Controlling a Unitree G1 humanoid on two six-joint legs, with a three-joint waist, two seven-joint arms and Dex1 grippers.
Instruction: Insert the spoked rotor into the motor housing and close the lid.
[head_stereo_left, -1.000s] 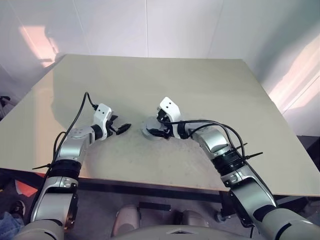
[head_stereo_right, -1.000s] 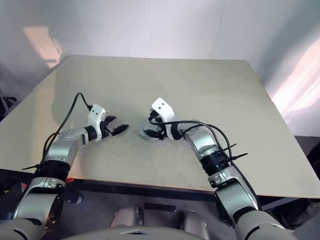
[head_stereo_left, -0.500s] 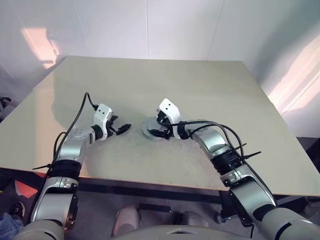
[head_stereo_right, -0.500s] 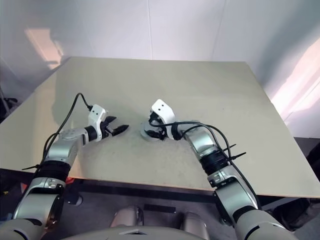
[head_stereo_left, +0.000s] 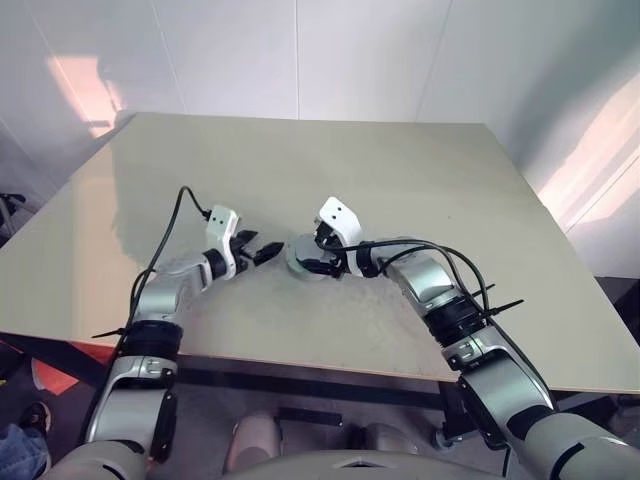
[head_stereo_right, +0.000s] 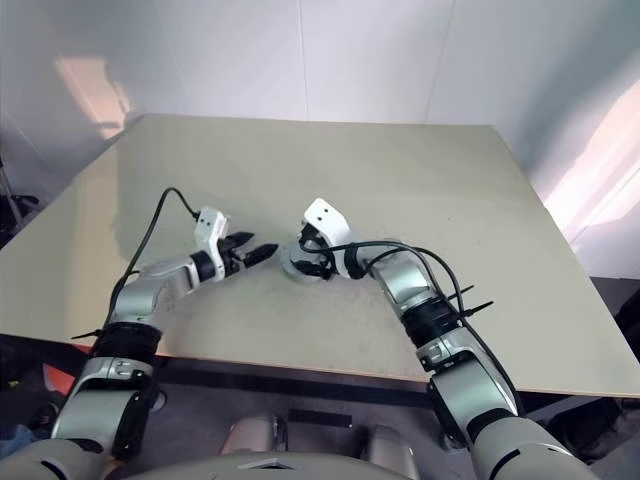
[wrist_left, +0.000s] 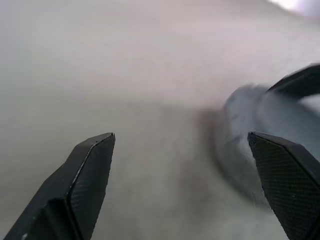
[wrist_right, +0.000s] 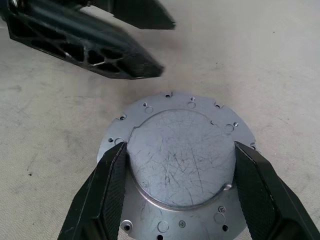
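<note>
The lid (wrist_right: 165, 102) lies plain grey face up, a flat disc with a ring of small holes and a raised, scratched round centre. My right gripper (wrist_right: 180, 146) is shut on that raised centre, one black finger against each side. The same grey round piece (head_stereo_left: 298, 254) sits mid-table in the head views. My left gripper (head_stereo_left: 268, 248) hovers just left of it, open and holding nothing. Its fingers (wrist_right: 100, 50) reach in beside the lid's rim. In the left wrist view the left gripper (wrist_left: 181, 135) faces the blurred grey round piece (wrist_left: 240, 145). The spoked rotor and the motor housing are hidden.
The beige table (head_stereo_left: 400, 170) stretches wide behind and to both sides of the grippers. Its front edge (head_stereo_left: 330, 362) runs close below my arms. White wall panels rise behind the far edge.
My left gripper has swung right, close up to the lid, and rolled a little. The right gripper and the lid have stayed put.
</note>
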